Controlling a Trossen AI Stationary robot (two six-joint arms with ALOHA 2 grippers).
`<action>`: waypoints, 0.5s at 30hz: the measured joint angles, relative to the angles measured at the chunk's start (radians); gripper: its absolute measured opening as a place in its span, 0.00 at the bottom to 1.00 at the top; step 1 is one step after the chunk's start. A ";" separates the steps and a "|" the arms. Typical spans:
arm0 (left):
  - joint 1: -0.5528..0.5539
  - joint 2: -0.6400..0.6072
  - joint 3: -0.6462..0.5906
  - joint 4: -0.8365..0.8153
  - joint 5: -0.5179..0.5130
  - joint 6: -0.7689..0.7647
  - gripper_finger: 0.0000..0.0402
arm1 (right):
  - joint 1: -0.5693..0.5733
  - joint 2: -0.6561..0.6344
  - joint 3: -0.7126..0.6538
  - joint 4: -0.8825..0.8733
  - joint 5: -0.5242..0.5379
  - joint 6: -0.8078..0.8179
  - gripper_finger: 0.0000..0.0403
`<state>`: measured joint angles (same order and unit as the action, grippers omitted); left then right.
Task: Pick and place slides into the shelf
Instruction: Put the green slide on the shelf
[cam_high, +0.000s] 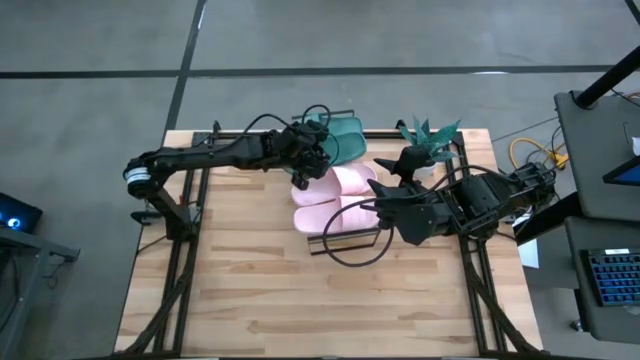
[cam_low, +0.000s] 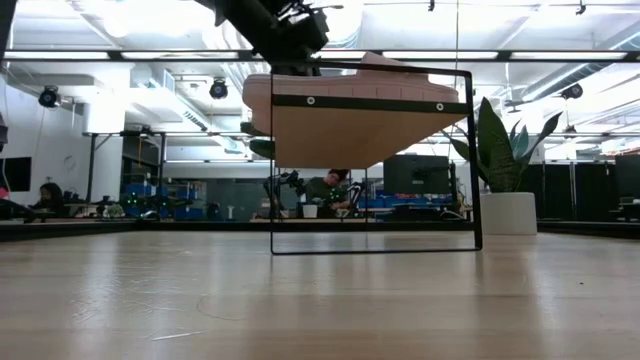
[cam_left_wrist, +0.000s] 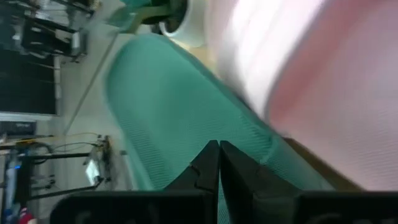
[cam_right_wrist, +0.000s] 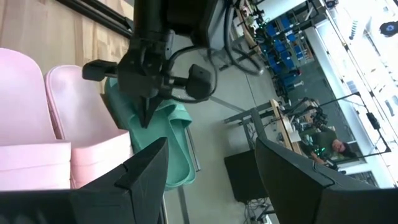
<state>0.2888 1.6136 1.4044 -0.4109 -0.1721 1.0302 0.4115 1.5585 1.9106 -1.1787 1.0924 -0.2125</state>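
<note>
Now left claw (cam_high: 318, 160) (fingers together) right against teal slide (cam_high: 345, 140); right claw (cam_right_wrist: 211, 171) agape nearby.

Two pink slides (cam_high: 335, 200) side by side atop shelf (cam_low: 372, 105); teal slide (cam_high: 345, 140) beside.

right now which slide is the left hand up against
The teal-green slide at the shelf's far end; the left hand is shut, empty, against it. The two pink slides beside it lie untouched.
</note>
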 joint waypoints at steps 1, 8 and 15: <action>0.001 0.004 0.000 -0.010 0.008 -0.001 0.00 | 0.000 0.000 0.000 0.000 0.000 0.002 0.57; 0.004 0.003 0.001 -0.025 0.044 -0.002 0.00 | 0.000 0.000 0.000 0.000 0.000 0.003 0.57; 0.003 -0.044 0.059 -0.033 0.042 0.030 0.00 | 0.000 0.000 0.000 -0.001 0.000 0.003 0.57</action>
<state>0.2916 1.5699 1.4635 -0.4435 -0.1303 1.0607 0.4116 1.5585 1.9106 -1.1793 1.0924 -0.2092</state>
